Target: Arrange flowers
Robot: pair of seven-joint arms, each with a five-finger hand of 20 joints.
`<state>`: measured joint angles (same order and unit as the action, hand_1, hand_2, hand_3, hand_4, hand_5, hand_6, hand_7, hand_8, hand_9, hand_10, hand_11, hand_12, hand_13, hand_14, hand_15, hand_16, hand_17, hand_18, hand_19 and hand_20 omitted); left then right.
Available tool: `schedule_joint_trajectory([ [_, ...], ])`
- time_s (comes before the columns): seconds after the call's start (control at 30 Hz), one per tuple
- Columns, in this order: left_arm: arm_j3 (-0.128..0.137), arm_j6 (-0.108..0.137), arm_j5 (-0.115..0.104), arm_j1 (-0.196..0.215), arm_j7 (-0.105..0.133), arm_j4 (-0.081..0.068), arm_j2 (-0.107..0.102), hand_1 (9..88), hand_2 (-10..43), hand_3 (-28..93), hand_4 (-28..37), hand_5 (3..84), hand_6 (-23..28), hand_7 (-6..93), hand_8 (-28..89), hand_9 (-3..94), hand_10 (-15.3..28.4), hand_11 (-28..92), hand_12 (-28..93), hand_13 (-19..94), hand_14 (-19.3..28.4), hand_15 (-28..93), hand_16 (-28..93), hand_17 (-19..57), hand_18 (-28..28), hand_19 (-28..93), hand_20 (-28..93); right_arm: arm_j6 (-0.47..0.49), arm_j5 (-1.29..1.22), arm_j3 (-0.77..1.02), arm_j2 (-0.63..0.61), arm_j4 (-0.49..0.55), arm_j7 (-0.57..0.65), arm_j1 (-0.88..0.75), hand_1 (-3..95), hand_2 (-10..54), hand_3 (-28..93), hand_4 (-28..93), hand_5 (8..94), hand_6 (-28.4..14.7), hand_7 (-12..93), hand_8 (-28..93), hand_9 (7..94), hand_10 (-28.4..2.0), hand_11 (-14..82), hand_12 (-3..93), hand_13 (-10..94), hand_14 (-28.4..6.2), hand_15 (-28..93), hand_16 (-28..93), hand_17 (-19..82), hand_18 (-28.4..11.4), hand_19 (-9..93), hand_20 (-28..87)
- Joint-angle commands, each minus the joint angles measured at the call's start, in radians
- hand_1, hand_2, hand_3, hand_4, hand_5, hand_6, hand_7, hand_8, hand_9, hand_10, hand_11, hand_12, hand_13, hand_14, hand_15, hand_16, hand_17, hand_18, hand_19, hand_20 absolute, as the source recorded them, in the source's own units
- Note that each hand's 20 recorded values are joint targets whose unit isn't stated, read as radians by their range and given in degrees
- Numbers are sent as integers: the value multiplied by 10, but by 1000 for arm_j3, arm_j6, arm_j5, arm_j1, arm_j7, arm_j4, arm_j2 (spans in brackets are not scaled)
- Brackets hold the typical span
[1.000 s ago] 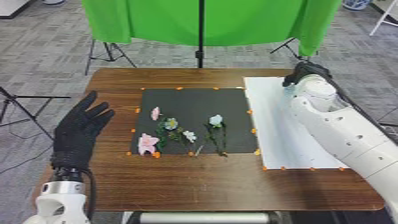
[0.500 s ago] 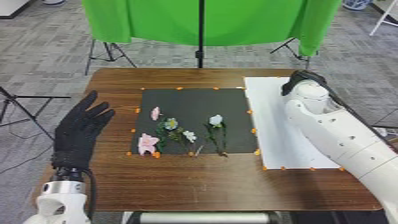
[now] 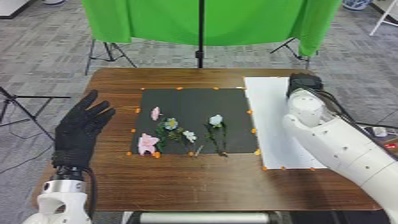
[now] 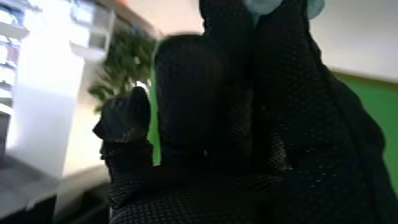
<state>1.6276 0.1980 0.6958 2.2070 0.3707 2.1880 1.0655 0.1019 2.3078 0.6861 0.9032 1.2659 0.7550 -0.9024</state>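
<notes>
A pale blue flower [image 3: 216,120] is lying on the black mat [image 3: 191,100], its long axis running toward the robot. The nearer right hand [image 3: 305,81] is moving, farther and rightward of the flower, fingers curled; a pale blue thing [image 4: 262,5] is showing by the fingertips, grip I cannot tell.

Grey patterned carpet [image 3: 44,70] runs round the brown wooden surface [image 3: 204,192]. Beyond its far edge a bright green cloth [image 3: 147,20] hangs, with an upright black pole [image 3: 201,45] in front of its middle. A black tripod [image 3: 25,117] stands at the left, a white frame [image 3: 382,24] at the far right, near a blue-and-white pot [image 3: 357,4]. The right wrist view has a leafy green plant [image 4: 124,62], pale walls [image 4: 355,45] and strong white light [image 4: 49,75]
</notes>
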Motion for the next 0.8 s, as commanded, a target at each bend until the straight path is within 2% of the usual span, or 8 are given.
schedule_joint_trajectory([
  [0.03, 10, 12, -4, 39, 8, 9, 3, 267, 96, 735, -205, 352, 91, 120, -89, 329, 196, 266, 122, 223, 243, 489, -66, -113, 199, 426, 194, -149, 28, 47, -81, 178, -46, -86, 610, -95, 578, -283, 888, 58, 123, -11, 937, -35, 172, 265, 801, -8, 675, 199, 348, -187, 932, 519],
  [0.1, 10, 10, -11, 41, 15, 9, 0, 267, 96, 735, -205, 352, 91, 120, -89, 329, 196, 266, 122, 224, 243, 488, -66, -113, 199, 426, 194, -168, 10, 70, -120, 288, -50, -137, 594, -95, 609, -283, 892, 53, 123, -11, 937, -37, 186, 258, 804, -11, 678, 200, 352, -189, 932, 526],
  [0.23, 20, 9, -7, 51, -1, 13, 11, 267, 96, 735, -206, 353, 91, 120, -89, 329, 196, 265, 122, 224, 243, 489, -66, -113, 199, 426, 194, -136, 33, 173, -125, 478, -110, -295, 571, -95, 649, -283, 891, 47, 122, -8, 937, -46, 202, 254, 801, -21, 688, 205, 354, -195, 932, 540],
  [0.33, 28, 7, -4, 59, -9, 15, 17, 267, 96, 735, -207, 353, 91, 120, -89, 329, 196, 265, 122, 223, 244, 489, -66, -113, 199, 425, 194, -68, 53, 228, -81, 562, -176, -390, 561, -95, 668, -283, 890, 41, 122, -4, 937, -52, 207, 253, 795, -29, 697, 206, 353, -197, 932, 548],
  [0.53, 20, -2, 6, 50, -18, 13, 18, 266, 96, 736, -206, 353, 91, 121, -89, 329, 197, 264, 121, 224, 244, 489, -66, -113, 199, 426, 194, -12, 66, 227, -24, 620, -198, -474, 552, -95, 687, -283, 885, 32, 120, 0, 937, -59, 199, 262, 774, -42, 716, 205, 344, -202, 932, 564],
  [0.6, 18, 1, 0, 52, -12, 13, 16, 266, 96, 736, -206, 353, 91, 120, -89, 329, 197, 264, 122, 223, 244, 489, -66, -113, 199, 425, 194, -3, 93, 227, -9, 623, -209, -492, 551, -95, 692, -283, 881, 30, 120, 2, 937, -61, 198, 266, 768, -46, 722, 204, 339, -203, 932, 569],
  [0.73, 23, -10, 7, 49, -26, 9, 24, 266, 96, 736, -206, 353, 90, 121, -89, 329, 197, 265, 122, 223, 244, 490, -66, -113, 199, 426, 194, 8, 88, 213, -7, 635, -204, -510, 547, -95, 700, -283, 880, 28, 120, 3, 937, -65, 199, 269, 757, -54, 732, 201, 336, -204, 932, 573],
  [0.8, 23, -6, 8, 50, -30, 9, 25, 266, 96, 736, -206, 352, 90, 121, -89, 329, 197, 265, 122, 224, 244, 491, -66, -114, 199, 426, 194, 11, 98, 215, -4, 636, -211, -521, 544, -95, 703, -283, 879, 26, 119, 2, 937, -64, 192, 276, 752, -57, 737, 199, 333, -203, 932, 576],
])
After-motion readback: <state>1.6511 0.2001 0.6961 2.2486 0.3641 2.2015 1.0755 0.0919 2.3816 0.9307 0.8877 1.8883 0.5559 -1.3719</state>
